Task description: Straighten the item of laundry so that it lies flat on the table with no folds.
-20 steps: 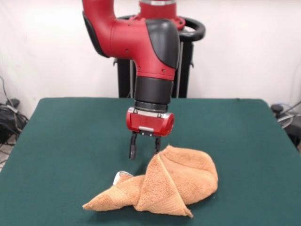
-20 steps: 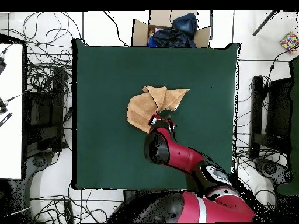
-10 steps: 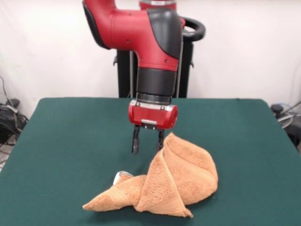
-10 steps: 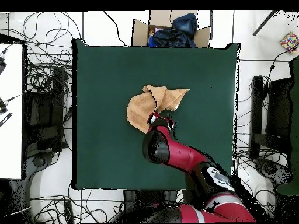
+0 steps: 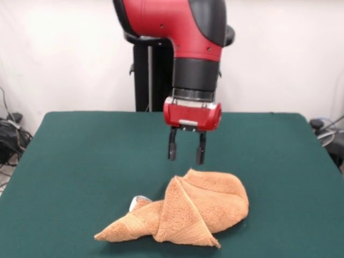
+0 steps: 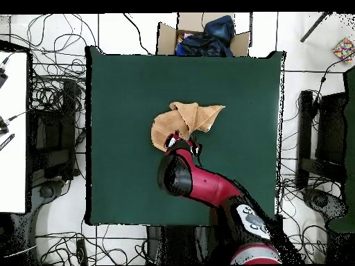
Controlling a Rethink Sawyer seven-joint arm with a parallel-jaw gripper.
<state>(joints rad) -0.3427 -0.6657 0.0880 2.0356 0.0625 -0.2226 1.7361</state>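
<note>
arm: wrist pointing down at a tilt
tool (image 5: 186,152): spread, empty, above towel (image 5: 185,209)
towel: crumpled on desk (image 5: 80,156)

No legible text, label, brand, number or sign can be made out in either view; the small white tag (image 5: 137,198) on the orange-tan terry towel (image 5: 185,209) appears blank.
</note>
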